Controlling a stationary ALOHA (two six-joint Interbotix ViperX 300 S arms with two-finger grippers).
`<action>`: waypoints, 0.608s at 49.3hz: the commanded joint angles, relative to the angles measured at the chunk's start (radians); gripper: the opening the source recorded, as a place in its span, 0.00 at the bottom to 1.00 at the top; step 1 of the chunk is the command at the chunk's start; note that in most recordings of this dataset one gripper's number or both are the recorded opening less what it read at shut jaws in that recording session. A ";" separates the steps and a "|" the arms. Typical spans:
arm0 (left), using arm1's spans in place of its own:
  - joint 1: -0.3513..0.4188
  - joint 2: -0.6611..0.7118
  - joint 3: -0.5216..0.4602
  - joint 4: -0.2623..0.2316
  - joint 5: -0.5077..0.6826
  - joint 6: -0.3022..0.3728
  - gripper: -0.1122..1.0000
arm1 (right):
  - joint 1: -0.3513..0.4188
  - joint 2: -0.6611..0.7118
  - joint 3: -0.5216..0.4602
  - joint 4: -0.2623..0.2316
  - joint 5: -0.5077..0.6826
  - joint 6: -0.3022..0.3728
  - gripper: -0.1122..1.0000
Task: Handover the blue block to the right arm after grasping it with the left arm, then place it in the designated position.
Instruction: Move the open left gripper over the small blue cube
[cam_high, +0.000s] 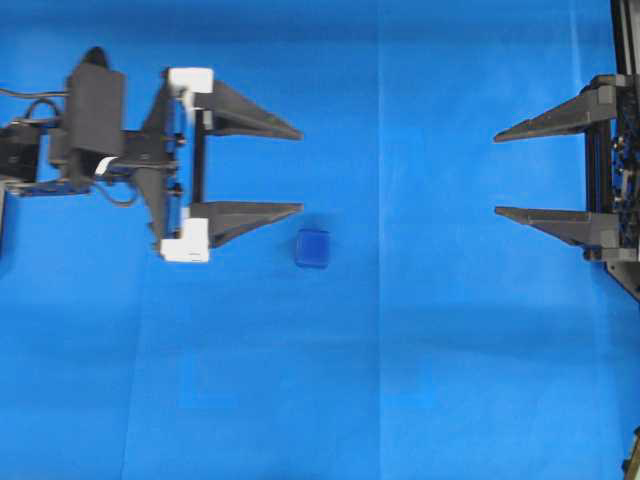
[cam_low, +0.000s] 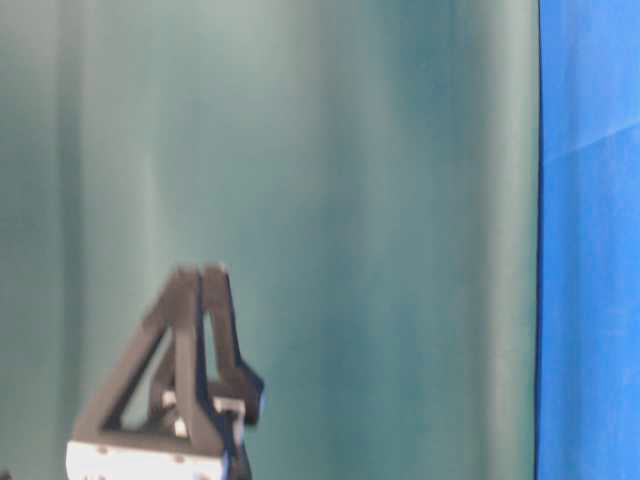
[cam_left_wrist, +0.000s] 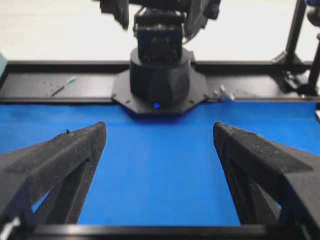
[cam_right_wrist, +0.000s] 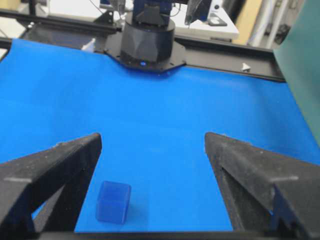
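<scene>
The blue block sits alone on the blue cloth, roughly mid-table in the overhead view, a bit left of centre. Nothing touches it & nothing lies betw. it and either gripper.

Left gripper: jaws wide apart, nothing held. Its two black fingers point right across the cloth, w/ white blocks at their bases. The block lies just past the tip of the lower finger, slightly below that finger's line, so outside the jaw gap, not inside it. In the left wrist view the fingers frame bare cloth only; block not seen there. Straight ahead in that view stands the black base of the other arm, on a black frame rail at the cloth's far edge.

Right gripper: all black, at the right edge, jaws also wide apart & empty, tips pointing left. It's well apart from the block. In its wrist view the block shows low left, just beside the left-hand finger, resting flat on the cloth.

Table-level view: mostly a green backdrop, a strip of blue cloth at right, and part of the left gripper low left, blurred.
</scene>
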 joint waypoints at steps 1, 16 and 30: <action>0.000 0.025 -0.060 0.003 0.000 0.005 0.92 | -0.002 0.009 -0.025 0.003 -0.009 0.002 0.97; 0.002 0.063 -0.112 0.003 0.074 -0.014 0.92 | -0.002 0.011 -0.025 0.003 -0.009 0.002 0.97; 0.000 0.075 -0.190 0.002 0.390 -0.067 0.92 | -0.002 0.011 -0.026 0.003 -0.006 0.002 0.97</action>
